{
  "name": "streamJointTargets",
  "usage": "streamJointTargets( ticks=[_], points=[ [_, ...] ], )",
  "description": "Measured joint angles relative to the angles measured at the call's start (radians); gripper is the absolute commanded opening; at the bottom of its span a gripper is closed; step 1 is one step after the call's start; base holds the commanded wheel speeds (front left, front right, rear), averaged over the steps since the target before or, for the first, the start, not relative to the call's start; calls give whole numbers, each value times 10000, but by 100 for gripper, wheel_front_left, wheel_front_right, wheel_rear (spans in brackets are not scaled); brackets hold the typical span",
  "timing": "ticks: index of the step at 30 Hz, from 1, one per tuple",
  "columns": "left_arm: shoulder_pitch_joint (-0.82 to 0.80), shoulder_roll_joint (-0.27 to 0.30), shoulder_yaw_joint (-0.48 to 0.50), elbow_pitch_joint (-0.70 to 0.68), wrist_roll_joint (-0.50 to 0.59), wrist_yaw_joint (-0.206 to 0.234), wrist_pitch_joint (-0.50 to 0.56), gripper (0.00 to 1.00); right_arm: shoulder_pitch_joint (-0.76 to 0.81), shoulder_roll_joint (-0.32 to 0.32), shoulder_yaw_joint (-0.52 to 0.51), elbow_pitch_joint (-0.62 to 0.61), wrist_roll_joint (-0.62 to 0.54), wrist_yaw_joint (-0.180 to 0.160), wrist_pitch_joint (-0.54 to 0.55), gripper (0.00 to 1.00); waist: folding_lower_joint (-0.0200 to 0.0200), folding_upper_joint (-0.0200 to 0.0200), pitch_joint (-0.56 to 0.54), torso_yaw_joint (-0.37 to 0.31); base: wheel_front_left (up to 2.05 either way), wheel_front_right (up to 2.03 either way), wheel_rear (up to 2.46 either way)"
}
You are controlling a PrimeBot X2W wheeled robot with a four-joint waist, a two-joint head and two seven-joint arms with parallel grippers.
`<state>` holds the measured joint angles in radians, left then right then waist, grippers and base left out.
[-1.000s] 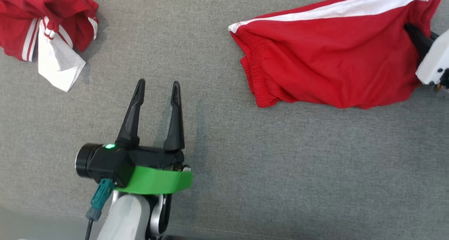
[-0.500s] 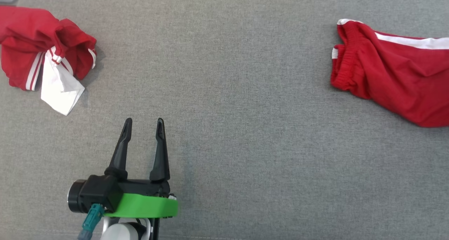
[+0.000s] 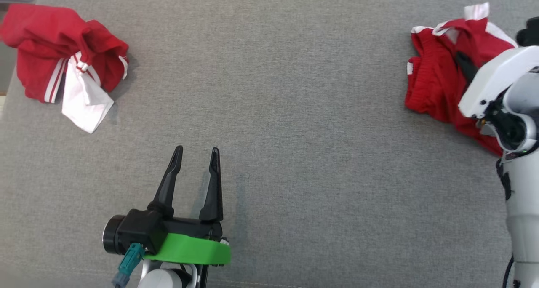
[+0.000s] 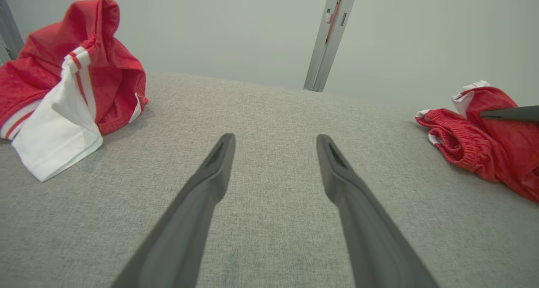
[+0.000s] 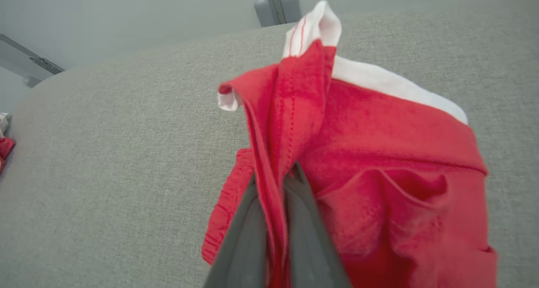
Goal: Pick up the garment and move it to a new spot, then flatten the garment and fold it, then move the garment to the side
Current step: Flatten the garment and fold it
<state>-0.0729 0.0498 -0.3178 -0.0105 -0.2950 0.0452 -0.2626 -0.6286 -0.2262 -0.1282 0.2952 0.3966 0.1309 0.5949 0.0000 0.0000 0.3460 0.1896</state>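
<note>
Shorts point(image 3: 433, 81), red with white trim, bunched at the far right of the grey tabletop point(image 3: 294, 111), pinched between my right fingers point(image 5: 309, 246) by a thin fold that could slip free if I pull; my left fingers point(image 4: 210, 187) hang apart, empty.

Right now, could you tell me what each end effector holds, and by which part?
The right end effector pinches a raised fold of the red shorts; the left end effector is open, empty.
</note>
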Motion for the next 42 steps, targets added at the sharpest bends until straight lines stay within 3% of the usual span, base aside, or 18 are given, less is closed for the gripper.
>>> streamJointTargets(
  ticks=[5,6,7,8,14,18,21,24,27,32,38,39,41,42],
  points=[
    [7,0,-15,119,-67,75,0,100,-137,309,63,596,-545,0,-370,0,0,0,-42,241,0,0,0],
    [10,0,-17,134,-84,79,0,100,-140,324,56,648,-610,0,-474,4,0,0,-52,257,0,0,0],
    [14,0,-19,150,-94,81,0,100,-151,347,36,731,-713,0,-642,41,0,0,-75,274,0,0,0],
    [20,0,-25,161,-98,81,0,100,-169,362,58,794,-777,-2,-780,100,0,0,-102,282,0,0,0],
    [74,0,-31,226,-121,82,0,100,-154,796,631,731,-407,0,-1323,100,0,0,-208,183,0,0,0],
    [180,0,82,305,-117,109,0,100,424,945,1450,-148,384,0,-1630,100,0,0,-398,51,0,0,0],
    [275,0,245,318,-104,125,0,100,986,782,1883,-1118,625,0,-2188,100,0,0,-602,-78,0,0,0],
    [490,-2,368,299,-84,136,0,100,1683,213,2075,-1952,180,0,-3150,100,0,0,-854,-239,0,0,0],
    [743,-2,566,280,-21,165,0,100,2403,-330,1879,-2414,-826,0,-4362,100,0,0,-1149,-417,0,0,0],
    [1232,-2,871,161,73,215,0,100,3731,-431,1049,-2635,-1220,6,-5883,100,0,0,-1660,-746,0,0,0],
    [1212,-2,988,13,284,59,-2,100,4118,-865,-324,-1887,-1779,-2,-6916,100,0,0,-1652,-1052,0,0,0],
    [1152,-2,993,13,334,15,-2,100,4058,-932,-393,-1630,-1889,-2,-6993,92,0,0,-1583,-1065,0,0,0],
    [950,-4,999,2,387,-54,-6,100,3736,-1030,-314,-1187,-1910,-2,-7005,22,0,0,-1435,-1067,0,0,0],
    [841,-4,1003,15,420,-81,-15,100,3480,-1074,-236,-899,-1908,0,-6995,0,0,0,-1337,-1053,0,0,0]
  ],
)
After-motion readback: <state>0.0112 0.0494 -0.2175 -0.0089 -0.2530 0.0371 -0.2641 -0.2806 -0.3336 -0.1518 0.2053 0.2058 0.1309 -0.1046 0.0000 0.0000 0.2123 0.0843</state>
